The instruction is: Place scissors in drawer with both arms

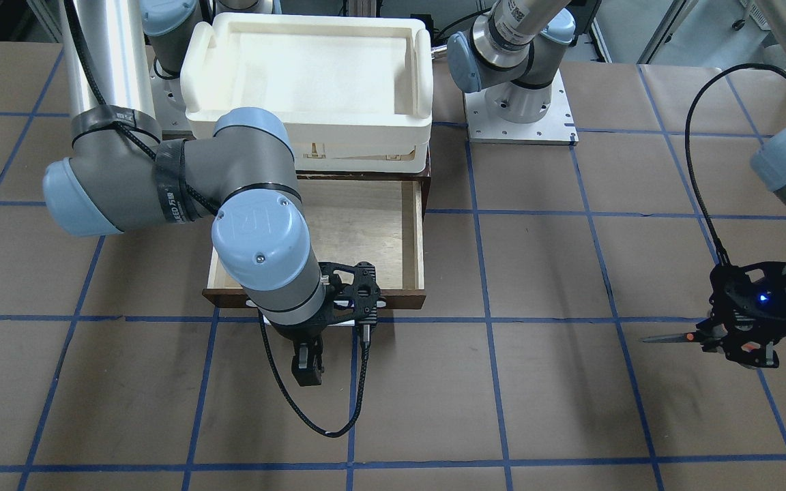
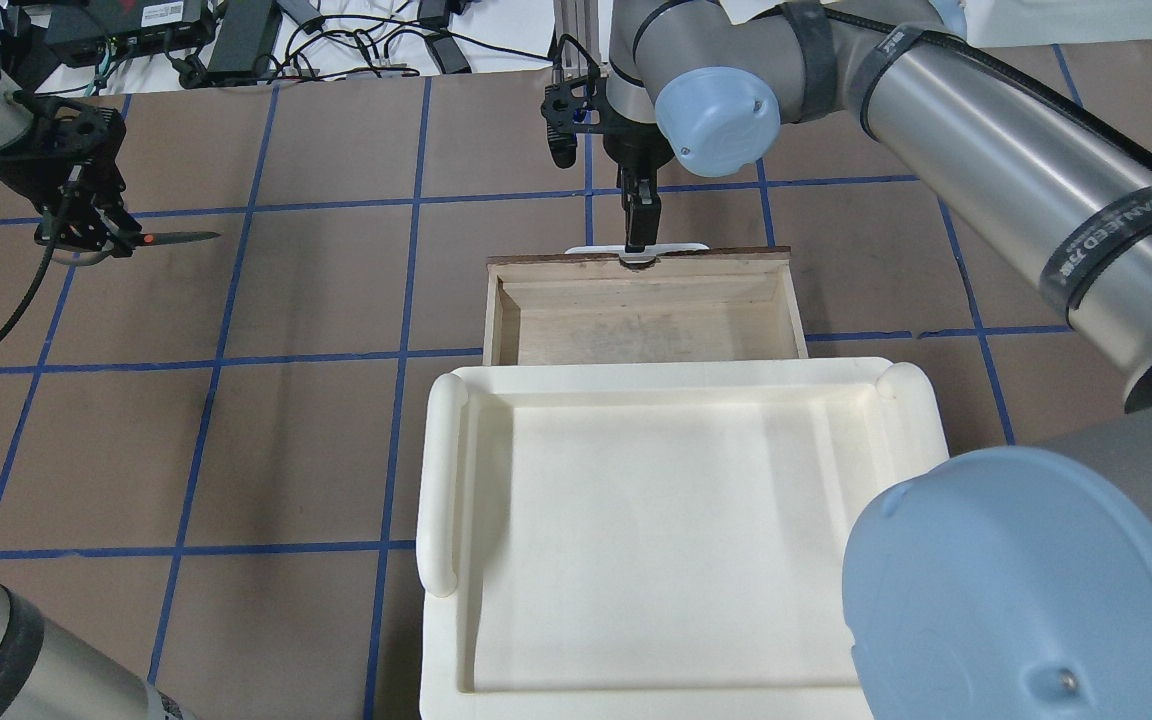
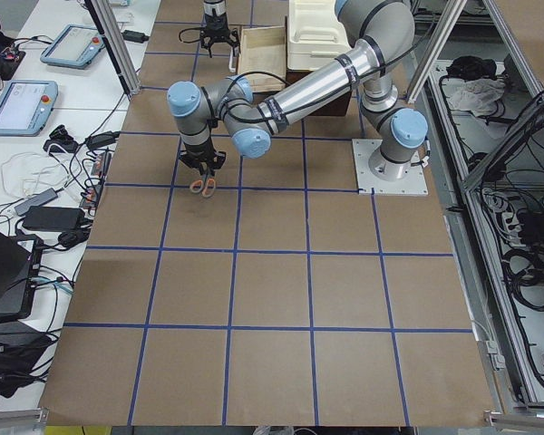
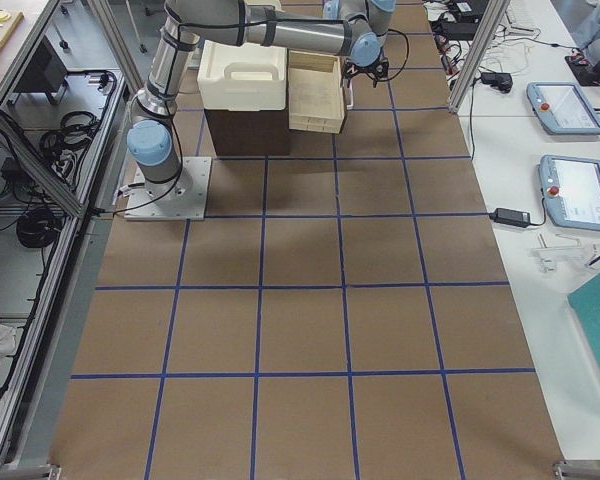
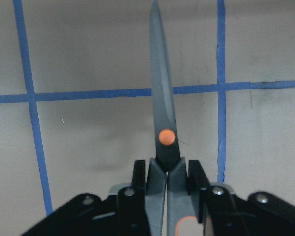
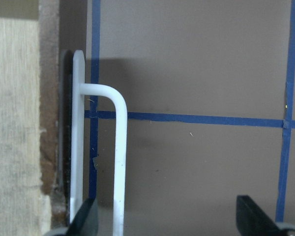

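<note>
My left gripper [image 2: 116, 240] is shut on the scissors [image 2: 176, 238] and holds them above the table at the far left, well away from the drawer. In the left wrist view the closed dark blades [image 5: 162, 98] and orange pivot point forward from the gripper [image 5: 167, 169]. The dark brown drawer [image 2: 736, 252] stands pulled out, and its pale interior [image 1: 366, 232] is empty. My right gripper [image 2: 639, 240] is open at the drawer front. Its fingers [image 6: 83, 219] stand either side of the white bar handle [image 6: 120, 147].
A cream plastic tray [image 2: 456, 470] sits on top of the cabinet behind the drawer. Brown table paper with blue tape lines surrounds it. The right arm's elbow [image 1: 263, 245] hangs over the drawer in the front view.
</note>
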Controlling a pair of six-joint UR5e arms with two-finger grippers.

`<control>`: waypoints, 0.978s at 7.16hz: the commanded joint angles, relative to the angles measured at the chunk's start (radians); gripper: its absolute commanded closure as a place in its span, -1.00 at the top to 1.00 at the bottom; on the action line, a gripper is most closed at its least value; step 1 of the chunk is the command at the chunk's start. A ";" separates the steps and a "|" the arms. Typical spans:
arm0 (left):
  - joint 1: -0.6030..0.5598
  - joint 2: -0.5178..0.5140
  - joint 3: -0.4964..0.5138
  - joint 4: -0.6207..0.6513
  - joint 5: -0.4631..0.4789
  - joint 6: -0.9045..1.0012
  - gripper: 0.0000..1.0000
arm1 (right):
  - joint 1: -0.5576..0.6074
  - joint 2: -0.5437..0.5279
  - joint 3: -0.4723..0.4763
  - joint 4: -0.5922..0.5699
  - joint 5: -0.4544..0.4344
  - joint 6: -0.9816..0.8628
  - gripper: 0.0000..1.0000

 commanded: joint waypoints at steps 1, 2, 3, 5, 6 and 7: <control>-0.001 0.001 -0.002 -0.002 -0.004 -0.001 -1.00 | -0.018 -0.067 0.007 0.026 0.029 0.098 1.00; -0.028 0.010 -0.002 -0.009 -0.004 -0.006 -1.00 | -0.027 -0.104 0.011 0.043 0.029 0.194 1.00; -0.068 0.030 0.001 -0.029 0.001 -0.029 -1.00 | -0.037 -0.141 0.012 0.063 0.029 0.274 1.00; -0.132 0.040 0.000 -0.040 -0.010 -0.105 -1.00 | -0.079 -0.262 0.040 0.169 0.030 0.469 1.00; -0.196 0.050 0.000 -0.041 -0.020 -0.160 -1.00 | -0.104 -0.335 0.071 0.187 0.030 0.620 1.00; -0.255 0.064 0.000 -0.041 -0.020 -0.232 -1.00 | -0.119 -0.382 0.100 0.187 0.029 0.749 1.00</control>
